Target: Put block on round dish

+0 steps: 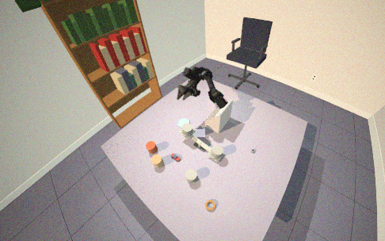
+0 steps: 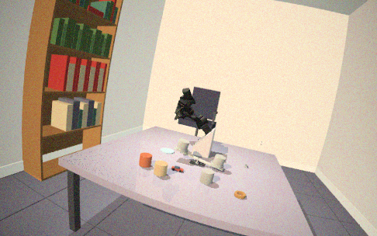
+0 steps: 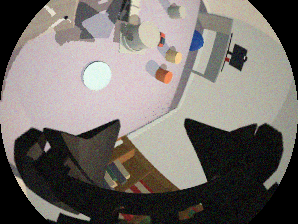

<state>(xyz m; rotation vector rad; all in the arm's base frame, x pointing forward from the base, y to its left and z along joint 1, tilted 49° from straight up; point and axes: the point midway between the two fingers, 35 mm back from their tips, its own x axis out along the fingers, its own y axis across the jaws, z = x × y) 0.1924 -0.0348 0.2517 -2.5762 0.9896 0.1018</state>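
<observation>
A pale cup [image 1: 187, 128] [image 2: 183, 146] [image 3: 149, 35] stands on the balance end nearer the dish. An identical cup [image 1: 217, 151] [image 2: 219, 161] stands on the other end. The balance beam [image 1: 203, 146] [image 2: 202, 160] slopes, and the end farther from the dish looks lower. No block shows; the cups hide what is under them. The round pale-blue dish [image 1: 183, 122] [image 2: 167, 150] [image 3: 96, 75] is bare, just beside the nearer cup. My gripper [image 1: 182, 95] [image 2: 180, 116] [image 3: 152, 123] is wide open and empty, high above the table and away from the dish and cups.
A white upright panel [image 1: 225, 116] [image 2: 205, 145] stands behind the balance. A red-orange cup [image 1: 150, 147] [image 3: 164, 75], a yellow cup [image 1: 157, 160], a loose pale cup [image 1: 191, 175] [image 2: 207, 176], a toy car [image 1: 176, 157] and an orange ring [image 2: 240, 195] lie in front.
</observation>
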